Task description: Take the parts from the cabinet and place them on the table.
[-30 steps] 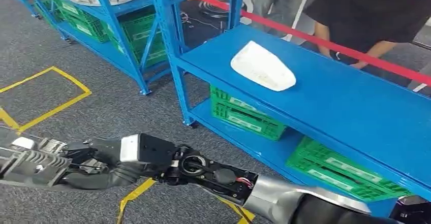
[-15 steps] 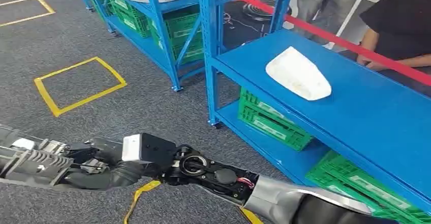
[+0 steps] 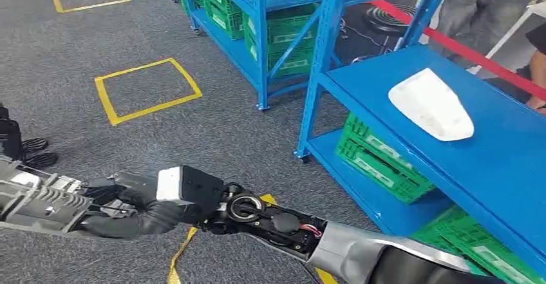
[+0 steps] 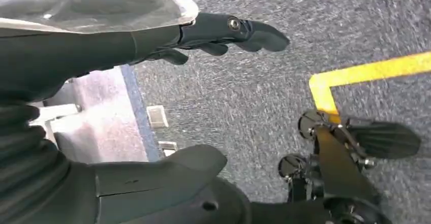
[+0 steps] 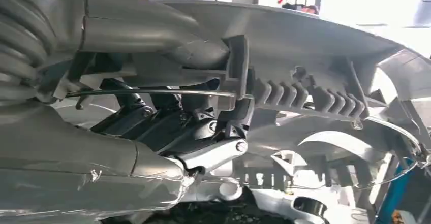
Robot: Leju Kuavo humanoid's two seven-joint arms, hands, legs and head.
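While our right hand [image 3: 129, 197] grips the grey ribbed part [image 3: 38, 203] low over the carpet [image 3: 212, 129], our left hand [image 4: 167, 46] hangs with fingers spread, holding nothing. A white part [image 3: 431, 105] sits on the blue shelf [image 3: 502, 149].

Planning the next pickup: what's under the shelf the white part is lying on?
Under that blue shelf, a lower shelf holds green crates, one below the white part, another further right. Their contents are covered by the shelf.

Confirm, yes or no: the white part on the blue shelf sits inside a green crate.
No, the white part lies bare on the blue shelf, with the green crates on the level below.
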